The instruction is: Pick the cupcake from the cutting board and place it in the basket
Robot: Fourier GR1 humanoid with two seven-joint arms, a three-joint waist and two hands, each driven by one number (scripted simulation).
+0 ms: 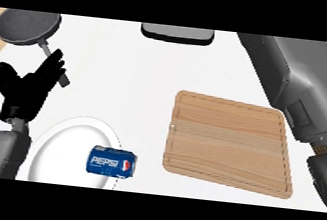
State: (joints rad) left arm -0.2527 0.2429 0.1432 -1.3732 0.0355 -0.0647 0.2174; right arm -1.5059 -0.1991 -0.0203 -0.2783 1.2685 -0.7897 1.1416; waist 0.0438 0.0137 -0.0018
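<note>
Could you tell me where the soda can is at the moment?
In the head view, the soda can lies on its side on the white plate at lower left, left of the cutting board, near the left hand.

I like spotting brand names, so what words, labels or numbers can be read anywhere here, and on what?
"PEPSI" in white letters, with the round logo beside it: on the blue can lying on its side on the white plate.
Nothing else readable shows; the cutting board and pan carry no writing.
</note>
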